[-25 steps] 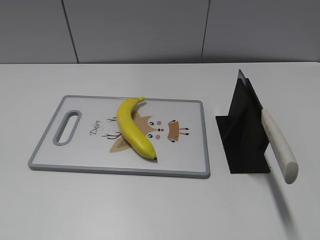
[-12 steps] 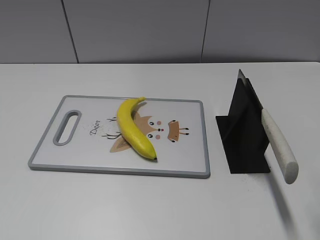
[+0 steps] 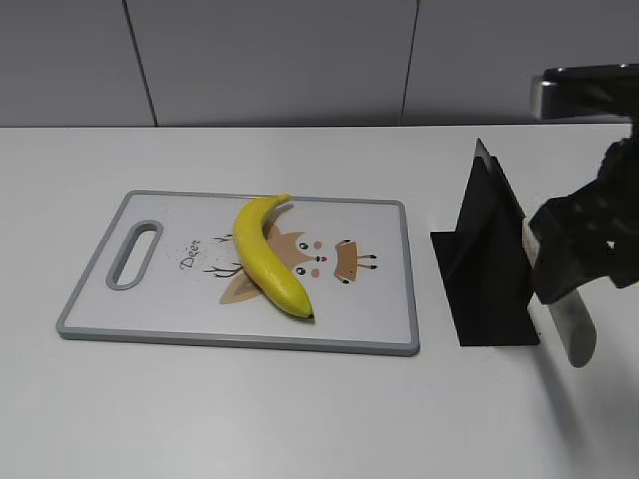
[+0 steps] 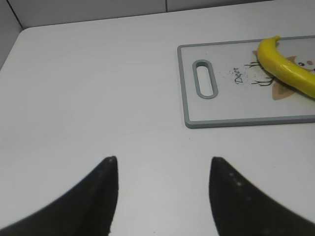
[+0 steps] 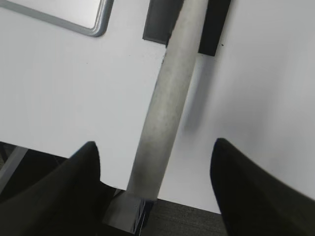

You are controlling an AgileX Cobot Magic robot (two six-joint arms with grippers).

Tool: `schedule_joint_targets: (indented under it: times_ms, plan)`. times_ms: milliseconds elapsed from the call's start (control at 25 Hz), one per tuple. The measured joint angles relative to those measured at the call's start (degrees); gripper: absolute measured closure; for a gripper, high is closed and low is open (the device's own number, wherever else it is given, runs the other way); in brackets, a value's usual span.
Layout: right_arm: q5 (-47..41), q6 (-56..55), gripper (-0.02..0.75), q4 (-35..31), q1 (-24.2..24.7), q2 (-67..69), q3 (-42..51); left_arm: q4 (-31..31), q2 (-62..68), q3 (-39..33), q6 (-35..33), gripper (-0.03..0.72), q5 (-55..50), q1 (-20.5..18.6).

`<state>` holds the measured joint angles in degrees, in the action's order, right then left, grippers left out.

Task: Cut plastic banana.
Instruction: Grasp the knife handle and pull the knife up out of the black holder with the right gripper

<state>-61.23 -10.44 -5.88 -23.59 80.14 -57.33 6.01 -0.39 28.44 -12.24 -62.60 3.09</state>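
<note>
On the white desk (image 3: 300,409) lies a grey-rimmed cutting board (image 3: 389,299) with a slot handle at its left end and a cartoon deer printed on its face. The banana (image 3: 264,255) rests on the board near its middle, lying across the deer print, stem toward the far edge and dark tip toward the near edge. It is whole and nothing touches it but the board. In the left wrist view the banana (image 4: 285,71) shows at the upper right, on the board (image 4: 183,88), well away from the tool.

Right of the board, apart from it, stands a black knife stand (image 3: 486,269). A knife sits in it, blade in the stand and white handle (image 3: 569,324) slanting out toward the near right.

The right tool (image 3: 584,254) is over the knife handle at the right edge of the exterior view, dark and partly blurred, covering the upper part of the handle. In the right wrist view the handle (image 5: 165,105) runs up between the two dark fingers (image 5: 83,172), which stand wide apart, one on each side, with clear gaps to the handle; they do not touch it. The stand (image 5: 162,19) shows at the top of that view, and a corner of the board (image 5: 93,27) at upper left.

The left tool (image 4: 162,172) hangs over bare desk near the board's handle end, its fingers (image 4: 103,191) spread apart, holding nothing.
</note>
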Motion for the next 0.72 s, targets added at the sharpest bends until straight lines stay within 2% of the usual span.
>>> schedule_joint_targets:
  times_ms: [280,560,680,720]
  plan:
    - [1.95,-2.74,0.256,1.15,-0.17,9.53,0.0,0.0,0.0,0.0,0.0,0.115,0.0,0.0]
    - [4.89,-4.27,0.364,1.51,-0.17,13.41,0.0,0.0,0.0,0.0,0.0,0.115,0.0,0.0]
    - [5.0,-4.64,0.449,1.53,-0.17,13.46,0.0,0.0,0.0,0.0,0.0,0.115,0.0,0.0]
    - [4.89,-4.88,0.512,1.53,-0.17,13.46,0.0,0.0,0.0,0.0,0.0,0.115,0.0,0.0]
